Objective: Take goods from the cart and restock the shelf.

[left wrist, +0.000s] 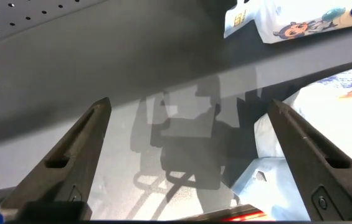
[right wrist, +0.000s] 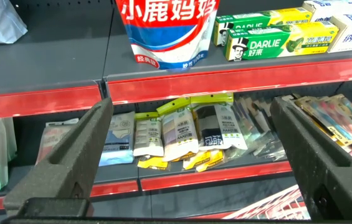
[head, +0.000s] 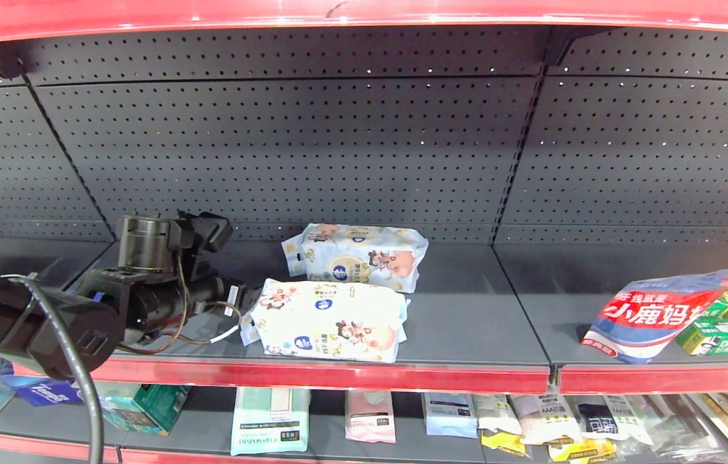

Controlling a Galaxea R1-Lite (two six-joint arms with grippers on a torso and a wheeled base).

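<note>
Head view, shelf: the grey shelf [head: 467, 335] with a red front edge carries two wipes packs, both lying flat.
Head view, packs: the near wipes pack [head: 328, 320] sits close to the front edge. The far wipes pack [head: 357, 256] lies just behind it.
Head view, arm: the left arm [head: 145, 283] rests over the shelf's left part, its tip beside the near pack's left end. This looks like a pack just set down.
Head view, right bay: a red-and-blue pouch [head: 654, 312] leans by green toothpaste boxes [head: 718, 332].
Left wrist view, hand: the left gripper [left wrist: 189, 104] is spread wide over bare shelf and grips nothing. The near pack's corner lies just beside one finger.
Right wrist view, hand: the right gripper [right wrist: 191, 102] is also spread wide and empty. It hangs low in front of the shelf, facing the lower-shelf sachets [right wrist: 188, 134].
Right wrist view, cart: the red wire [right wrist: 288, 208] below is probably the cart, so this arm seems placed to fetch next.
</note>
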